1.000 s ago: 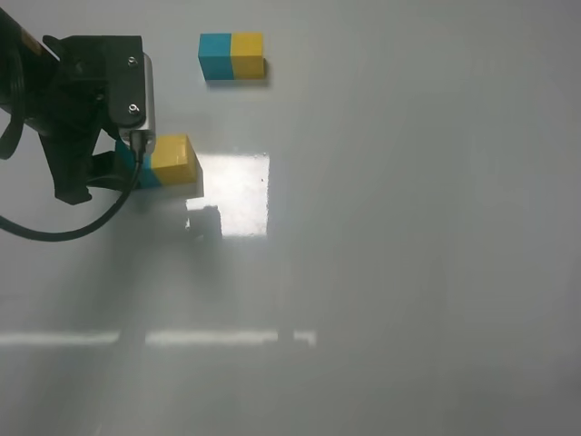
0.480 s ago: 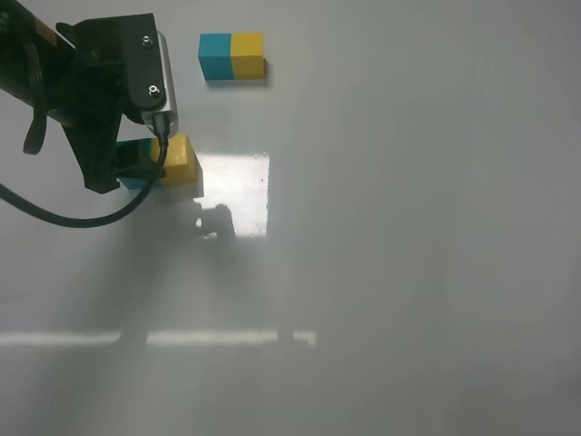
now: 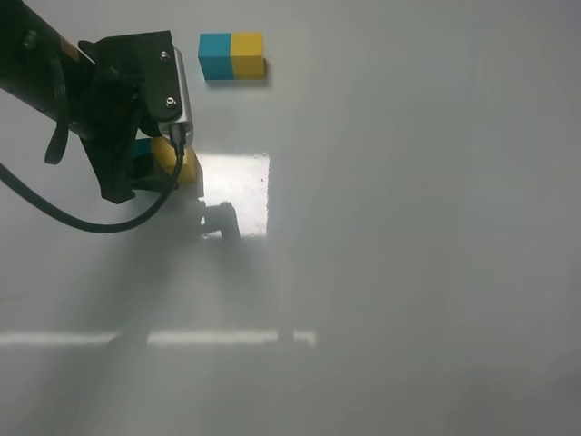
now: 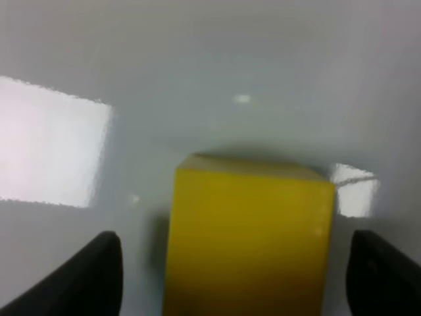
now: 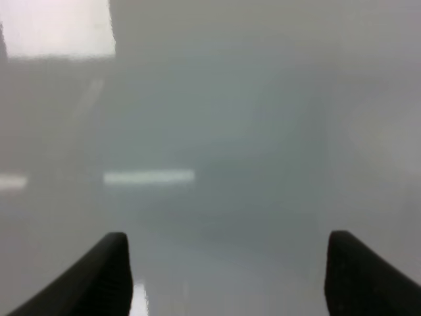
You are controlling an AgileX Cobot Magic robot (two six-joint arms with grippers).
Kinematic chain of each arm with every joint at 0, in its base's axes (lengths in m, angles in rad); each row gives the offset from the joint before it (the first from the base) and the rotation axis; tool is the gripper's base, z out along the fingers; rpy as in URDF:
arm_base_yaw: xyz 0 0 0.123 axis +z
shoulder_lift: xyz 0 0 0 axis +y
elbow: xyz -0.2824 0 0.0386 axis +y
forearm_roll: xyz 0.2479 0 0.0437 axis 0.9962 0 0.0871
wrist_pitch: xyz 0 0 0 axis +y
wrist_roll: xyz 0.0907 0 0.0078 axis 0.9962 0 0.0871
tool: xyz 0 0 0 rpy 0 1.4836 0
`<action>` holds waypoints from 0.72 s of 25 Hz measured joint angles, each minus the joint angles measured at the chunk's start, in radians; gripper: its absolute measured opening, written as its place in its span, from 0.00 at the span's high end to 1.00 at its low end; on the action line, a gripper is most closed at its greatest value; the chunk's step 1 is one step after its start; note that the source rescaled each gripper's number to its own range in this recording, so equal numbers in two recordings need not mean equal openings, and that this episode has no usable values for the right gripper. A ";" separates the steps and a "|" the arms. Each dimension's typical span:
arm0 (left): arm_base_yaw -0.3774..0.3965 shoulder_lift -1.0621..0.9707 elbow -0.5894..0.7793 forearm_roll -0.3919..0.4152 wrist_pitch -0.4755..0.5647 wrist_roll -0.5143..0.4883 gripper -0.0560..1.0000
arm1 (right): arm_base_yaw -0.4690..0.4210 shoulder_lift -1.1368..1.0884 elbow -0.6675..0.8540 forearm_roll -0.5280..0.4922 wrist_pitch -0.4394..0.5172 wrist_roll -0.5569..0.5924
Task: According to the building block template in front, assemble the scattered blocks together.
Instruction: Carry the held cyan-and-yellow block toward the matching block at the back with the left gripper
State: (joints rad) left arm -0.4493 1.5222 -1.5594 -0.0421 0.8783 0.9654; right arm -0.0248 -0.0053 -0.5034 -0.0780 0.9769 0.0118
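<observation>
The building block template [image 3: 231,54], a teal-and-yellow bar, lies at the far edge of the table. The scattered blocks sit side by side under my left arm. Only a strip of the teal block [image 3: 142,155] and an edge of the yellow block [image 3: 188,167] show from above. My left gripper [image 3: 163,159] hangs over them. In the left wrist view the yellow block [image 4: 247,230] lies between the two dark fingertips [image 4: 99,276], with a gap on each side; the left gripper [image 4: 240,280] is open. The teal block is hidden there. My right gripper [image 5: 230,276] is open and empty over bare table.
The white tabletop [image 3: 408,227] has a bright glare patch [image 3: 234,193] just right of the blocks. The left arm's black cable [image 3: 82,222] loops down toward the near left. The right arm is out of the high view.
My left arm has moved to the right and slightly toward the far edge, covering more of the two blocks. The blocks and the template have stayed put.
</observation>
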 joint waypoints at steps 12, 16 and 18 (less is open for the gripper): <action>0.000 0.004 0.000 0.000 0.003 0.000 0.95 | 0.000 0.000 0.000 0.000 0.000 0.000; -0.004 0.004 0.000 0.001 0.004 0.002 0.95 | 0.000 0.000 0.000 0.000 0.000 0.000; -0.023 0.006 -0.005 0.006 0.019 0.005 0.95 | 0.000 0.000 0.000 0.000 0.000 0.000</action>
State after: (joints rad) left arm -0.4728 1.5279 -1.5648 -0.0362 0.8974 0.9706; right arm -0.0248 -0.0053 -0.5034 -0.0780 0.9769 0.0118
